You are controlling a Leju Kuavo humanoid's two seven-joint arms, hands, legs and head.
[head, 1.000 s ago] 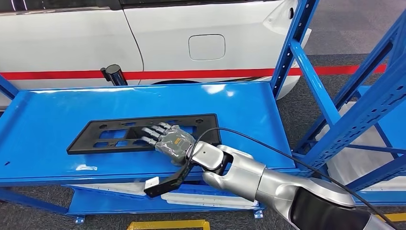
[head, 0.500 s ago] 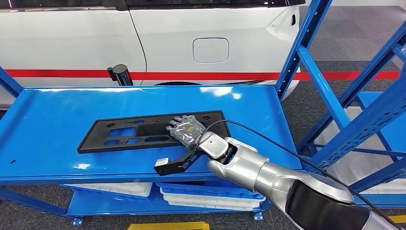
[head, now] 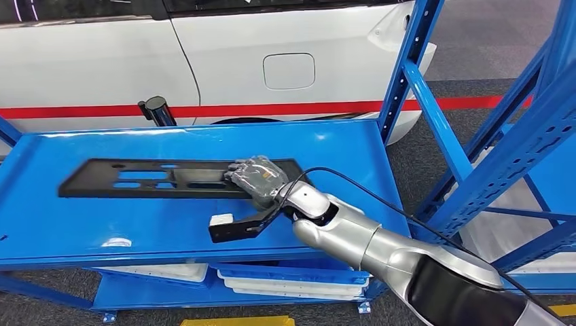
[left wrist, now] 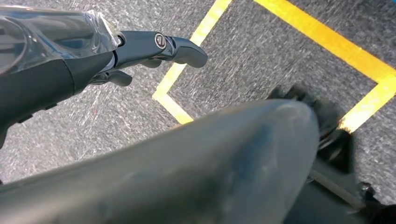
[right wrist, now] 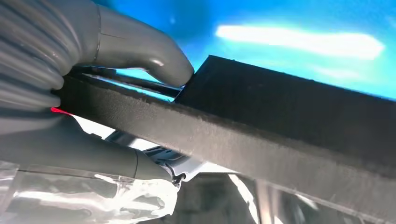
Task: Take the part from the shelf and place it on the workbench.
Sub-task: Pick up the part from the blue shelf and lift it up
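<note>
- My right robot hand [head: 257, 178] grips the near end of the part [head: 153, 178], a long flat black plate with cut-out slots.
- Right wrist view: my thumb [right wrist: 140, 44] is under the part [right wrist: 289, 121], my other fingers [right wrist: 93, 156] curl over its top. Pinched firmly.
- The part lies along the top level of the blue shelf [head: 81, 224], stretching from my hand toward my left. Whether its far end touches the surface I cannot tell.
- A small black bracket with a white tip [head: 234, 226] hangs off my wrist, over the shelf's front edge.
- White trays [head: 285, 282] sit on the level below.
- A white car behind a red barrier belt stands behind the shelf.
- My left robot hand [left wrist: 140, 49] hangs over grey carpet with yellow floor tape [left wrist: 327, 44]; fingers loosely extended, holding nothing.
</note>
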